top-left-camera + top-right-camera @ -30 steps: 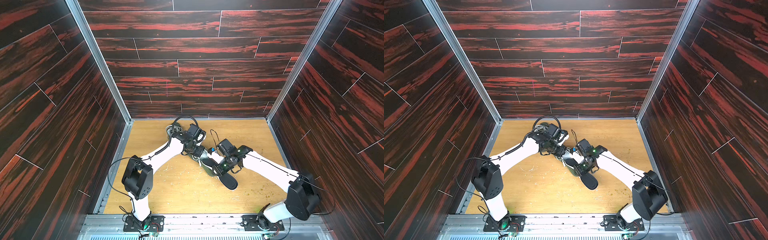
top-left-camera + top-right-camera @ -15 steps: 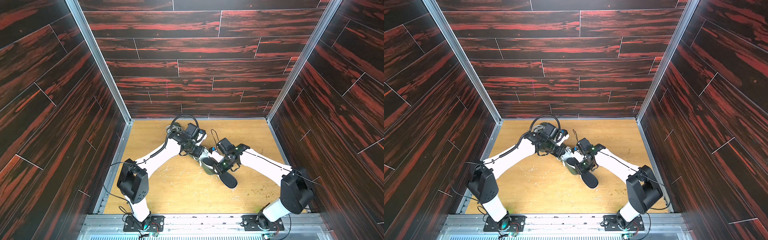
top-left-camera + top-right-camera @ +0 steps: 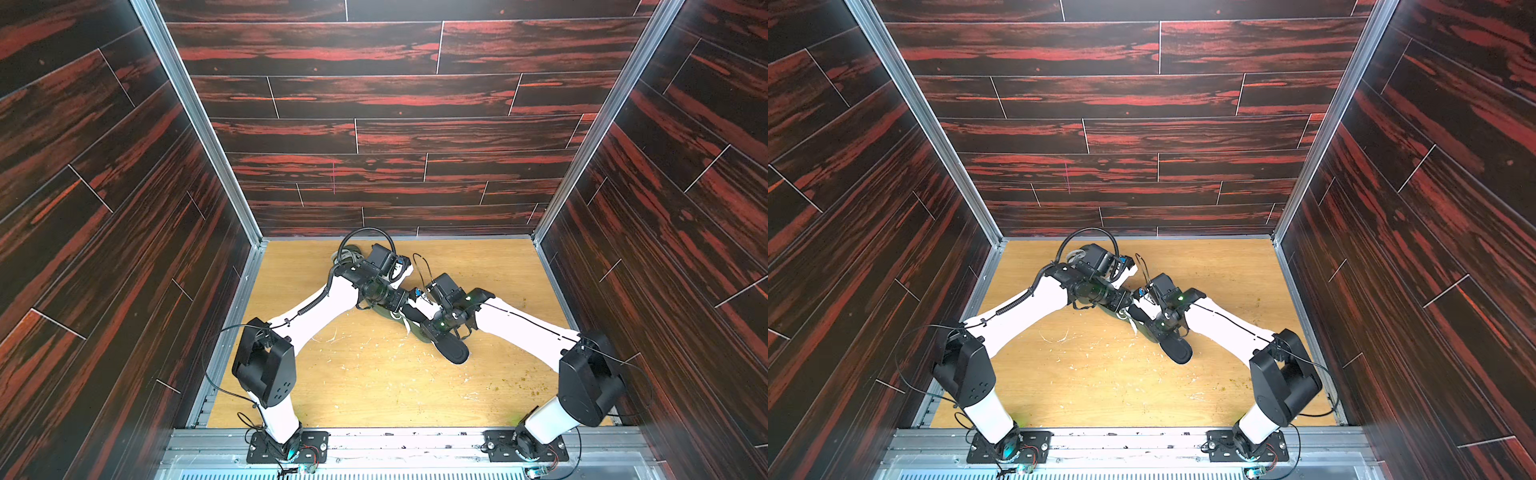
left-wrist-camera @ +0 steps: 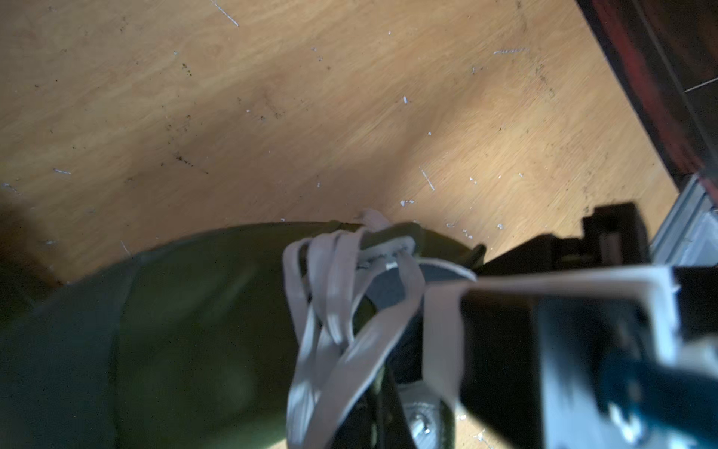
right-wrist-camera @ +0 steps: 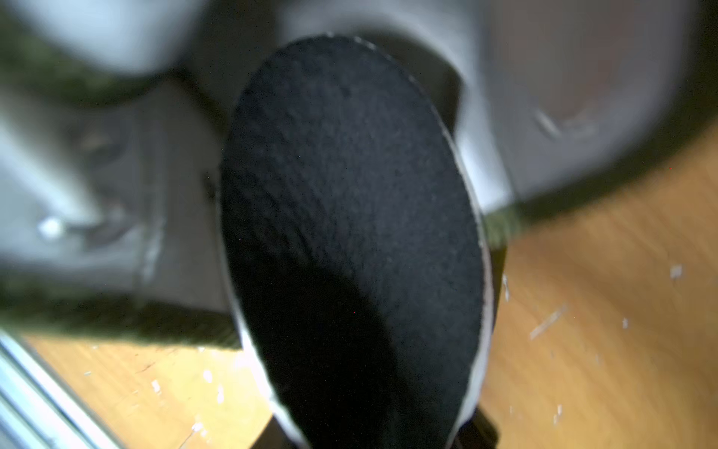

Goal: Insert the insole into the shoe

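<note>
Two arms are meeting over the shoe point(image 3: 385, 311), which is lying just past the middle of the table point(image 3: 374, 395) toward 12 o'clock, its toe pointing to about 10 o'clock and its opening facing 4 o'clock. The job is looking only partly done, as I judge it. The insole point(image 3: 453, 353) is sitting at the shoe's opening, but in both top views a long rounded end is sticking out over the bare wood toward 5 o'clock, so sliding it forward and pressing it flat is remaining. How deep the hidden part is reaching I cannot tell. The right gripper point(image 3: 432, 328) is standing at the insole with its jaws partly apart; in the right wrist view the insole point(image 5: 349, 194) is running away from the jaws over the pale grey lining. The left gripper point(image 3: 401, 305) is standing fully closed at the laces of the shoe; whether it is pinching anything I cannot tell. The shoe is showing a soft, matte olive-green upper with a rounded toe, and flat, limp, whitish laces point(image 4: 330, 311) are bunching in loose loops. The insole is looking thin and bendable, a long oval, black and felt-like on its face, with a narrow white edge. The table is showing light wood grain, scuffed and speckled with white flecks.
</note>
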`<state>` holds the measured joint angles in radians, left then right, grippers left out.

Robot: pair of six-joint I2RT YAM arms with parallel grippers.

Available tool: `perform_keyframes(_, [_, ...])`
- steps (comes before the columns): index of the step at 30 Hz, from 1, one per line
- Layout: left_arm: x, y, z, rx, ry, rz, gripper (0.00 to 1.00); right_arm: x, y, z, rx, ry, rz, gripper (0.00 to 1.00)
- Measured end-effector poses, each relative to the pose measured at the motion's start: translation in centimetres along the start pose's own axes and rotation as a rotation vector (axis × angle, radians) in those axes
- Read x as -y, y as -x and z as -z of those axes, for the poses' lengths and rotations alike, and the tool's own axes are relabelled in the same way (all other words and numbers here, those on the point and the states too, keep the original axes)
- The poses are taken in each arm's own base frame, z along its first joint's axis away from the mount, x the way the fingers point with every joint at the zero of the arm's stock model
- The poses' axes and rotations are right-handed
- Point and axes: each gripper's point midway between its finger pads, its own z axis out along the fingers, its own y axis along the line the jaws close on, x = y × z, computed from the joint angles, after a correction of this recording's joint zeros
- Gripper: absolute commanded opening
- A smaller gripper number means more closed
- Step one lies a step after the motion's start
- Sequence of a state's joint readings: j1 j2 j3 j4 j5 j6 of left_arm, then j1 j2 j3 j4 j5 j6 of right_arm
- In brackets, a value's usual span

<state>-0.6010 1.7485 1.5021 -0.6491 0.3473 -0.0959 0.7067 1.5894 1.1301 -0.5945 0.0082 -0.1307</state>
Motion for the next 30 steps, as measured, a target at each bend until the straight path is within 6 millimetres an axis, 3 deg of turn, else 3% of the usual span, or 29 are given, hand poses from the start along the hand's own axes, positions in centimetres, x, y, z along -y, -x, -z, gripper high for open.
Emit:
perform_keyframes(6, [0.6,-0.4,-0.2,-0.010,-0.053,0.008,0.00,-1.0,-0.2,-0.8,0.075,0.000,0.113,0.42])
perform_keyframes(13, [0.2,-0.2,-0.4,0.008,-0.067,0.022,0.00,-0.5,1.9,-1.4,0.151,-0.022,0.140,0.48])
perform_keyframes(20, [-1.8,-0.9,-1.4,0.020,-0.048,0.091,0.00,-0.6,3.5,-3.0,0.204,-0.004,0.167,0.63])
perform_keyframes(28, [-4.2,-1.2,-2.7,0.057,0.026,0.247,0.00,-1.0,4.0,-4.6,0.190,0.131,0.104,0.76])
perform_keyframes(29, [-4.4,-1.2,-2.9,0.062,0.031,0.268,0.00,-1.0,3.9,-4.7,0.185,0.142,0.084,0.90])
perform_keyframes(30, [-4.5,-1.4,-3.2,0.061,0.037,0.286,0.00,-0.9,3.7,-4.7,0.181,0.152,0.064,0.93])
